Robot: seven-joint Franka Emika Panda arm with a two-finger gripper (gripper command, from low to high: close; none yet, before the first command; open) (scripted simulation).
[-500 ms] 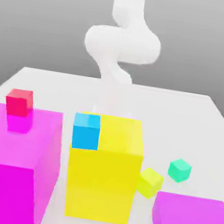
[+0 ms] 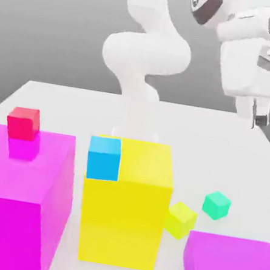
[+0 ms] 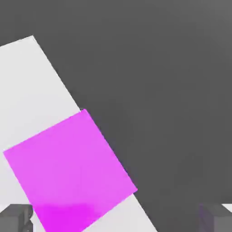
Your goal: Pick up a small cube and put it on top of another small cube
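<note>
Here, smooth matte mint small cube.

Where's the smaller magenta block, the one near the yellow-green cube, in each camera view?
Exterior view: the smaller magenta block fills the bottom corner on the exterior view's right, cut off by the frame.
Hand view: apparently the same block, seen from above as a magenta square at the table's edge.
Shared landmark: the white table that it stands on.
</note>
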